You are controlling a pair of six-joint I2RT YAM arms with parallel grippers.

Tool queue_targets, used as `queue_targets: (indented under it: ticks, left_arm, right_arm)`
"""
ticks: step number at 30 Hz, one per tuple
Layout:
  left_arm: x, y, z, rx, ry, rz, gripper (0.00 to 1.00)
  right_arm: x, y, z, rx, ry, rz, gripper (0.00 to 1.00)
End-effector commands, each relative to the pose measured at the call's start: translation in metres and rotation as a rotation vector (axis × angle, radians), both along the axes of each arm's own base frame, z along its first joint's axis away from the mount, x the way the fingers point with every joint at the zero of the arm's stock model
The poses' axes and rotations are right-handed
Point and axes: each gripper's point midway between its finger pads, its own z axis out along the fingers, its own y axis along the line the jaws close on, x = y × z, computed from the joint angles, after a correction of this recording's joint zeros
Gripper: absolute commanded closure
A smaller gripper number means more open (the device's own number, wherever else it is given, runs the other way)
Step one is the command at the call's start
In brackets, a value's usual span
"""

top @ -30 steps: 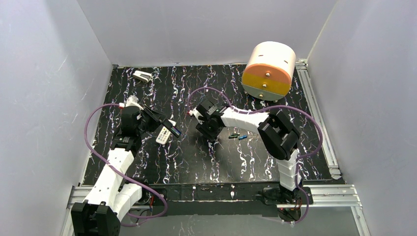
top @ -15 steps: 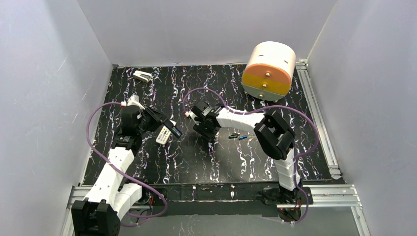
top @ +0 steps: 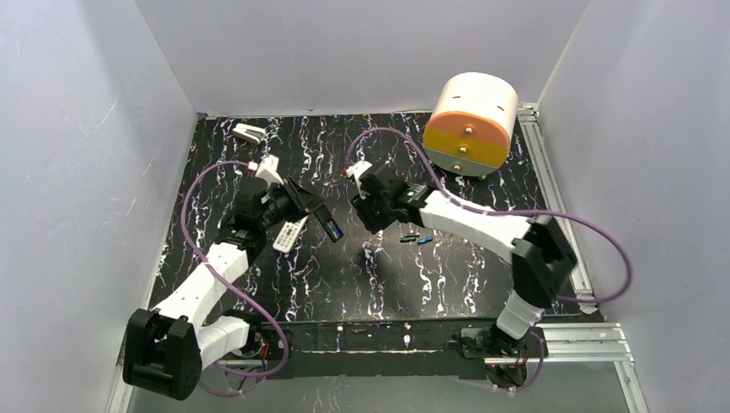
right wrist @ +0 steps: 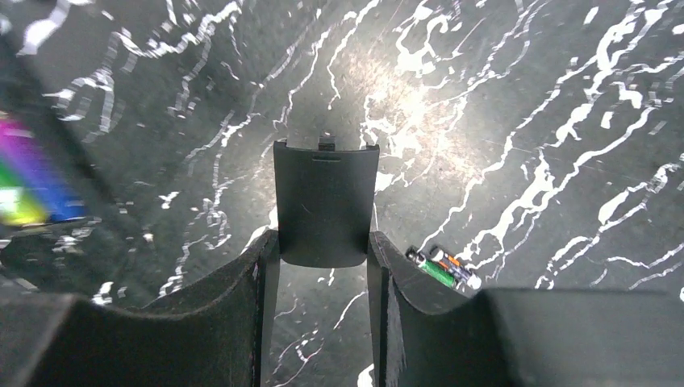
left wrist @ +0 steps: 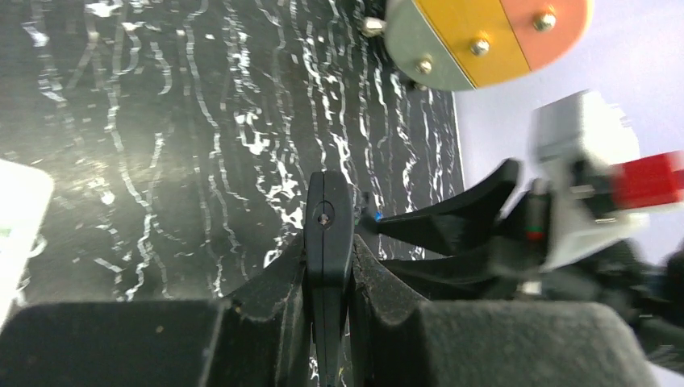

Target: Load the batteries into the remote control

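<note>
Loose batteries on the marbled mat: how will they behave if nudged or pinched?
The batteries are small cylinders lying on their sides on the flat mat, so a sideways nudge would probably roll them. They lie close together, perhaps touching, so pinching one may disturb its neighbour. Being so slim, they likely offer little grip surface.

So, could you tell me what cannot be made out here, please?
Batteries: right wrist view, partly behind a finger of the right claw holding the battery cover; count unclear.
Remote control: left wrist view, cut by the left edge, blurred.
Black strip in the left claw: left wrist view, edge-on, face unseen.
</note>
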Motion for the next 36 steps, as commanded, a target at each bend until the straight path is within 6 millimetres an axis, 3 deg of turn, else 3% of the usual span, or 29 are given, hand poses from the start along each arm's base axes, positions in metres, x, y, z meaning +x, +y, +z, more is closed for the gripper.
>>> queue_targets:
  ticks: [1, 7, 10, 36]
  left_arm:
    - [0.002, -0.028, 0.02, -0.029, -0.145, -0.109, 1.0]
    - [0.002, -0.05, 0.039, -0.113, -0.267, -0.172, 1.0]
    - [0.0, -0.056, 0.042, -0.15, -0.279, -0.199, 1.0]
    - [0.0, -0.061, 0.048, -0.224, -0.252, -0.187, 1.0]
  right_arm:
    - [-0.004, 0.004, 0.057, 0.22, -0.063, -0.057, 0.63]
    - [-0.034, 0.017, 0.102, 0.448, -0.032, 0.03, 0.62]
    - [-0.041, 0.02, 0.106, 0.475, -0.013, 0.039, 0.62]
    - [-0.046, 0.039, 0.08, 0.378, -0.022, 0.068, 0.62]
